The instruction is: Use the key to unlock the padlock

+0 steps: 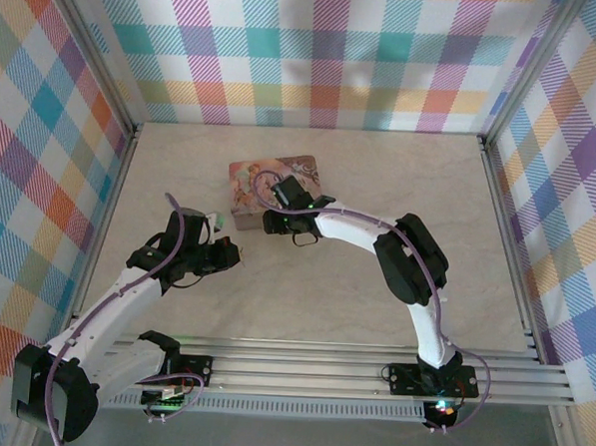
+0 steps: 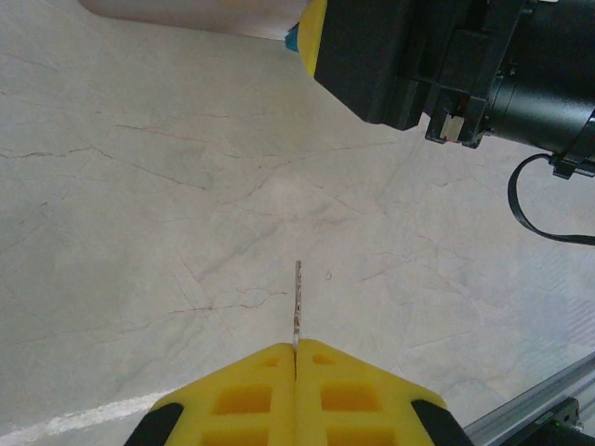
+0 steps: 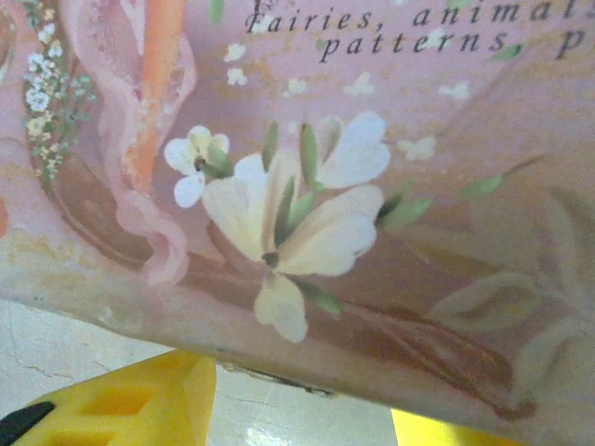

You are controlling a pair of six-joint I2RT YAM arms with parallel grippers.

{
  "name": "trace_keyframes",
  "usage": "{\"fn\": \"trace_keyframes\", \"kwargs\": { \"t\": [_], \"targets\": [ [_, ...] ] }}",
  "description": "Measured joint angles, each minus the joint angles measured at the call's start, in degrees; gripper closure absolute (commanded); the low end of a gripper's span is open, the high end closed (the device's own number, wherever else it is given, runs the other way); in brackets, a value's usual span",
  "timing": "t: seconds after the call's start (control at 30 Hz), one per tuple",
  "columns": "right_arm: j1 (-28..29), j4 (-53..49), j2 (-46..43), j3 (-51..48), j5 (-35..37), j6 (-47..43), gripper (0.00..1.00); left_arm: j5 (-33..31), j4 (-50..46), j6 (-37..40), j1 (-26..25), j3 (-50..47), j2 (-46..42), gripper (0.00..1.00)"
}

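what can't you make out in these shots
- Right hand: in the right wrist view its fingers are cut off by the bottom edge, so whether it grips anything is unclear.
- Padlock: in the left wrist view it is a blue sliver at the top edge, the rest behind the right hand's yellow finger.
- Key: its head is buried between the left hand pads, and it is too small in the top view.
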Motion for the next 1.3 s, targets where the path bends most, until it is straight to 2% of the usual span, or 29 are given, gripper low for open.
{"fn": "trace_keyframes", "kwargs": {
  "t": [0.6,0.87,1.13,1.3],
  "targets": [
    [-0.3,-2.4,4.4,4.1,0.3,0.1,0.53,0.0,-0.2,0.4,0.0,-0.7,-0.9,1.00],
    [-0.5,-3.1,4.4,4.9,0.7,-0.5,0.73,0.0,-0.2,0.4,0.0,-0.7,-1.5,1.00],
    [-0.7,-3.2,4.4,5.0,0.8,-2.1,0.83,0.0,-0.2,0.4,0.0,-0.8,-1.8,1.00],
    [-0.8,-3.4,4.3,5.0,0.5,-3.3,0.94,0.6,0.5,1.2,0.0,-1.4,-3.3,1.00]
  ]
}}
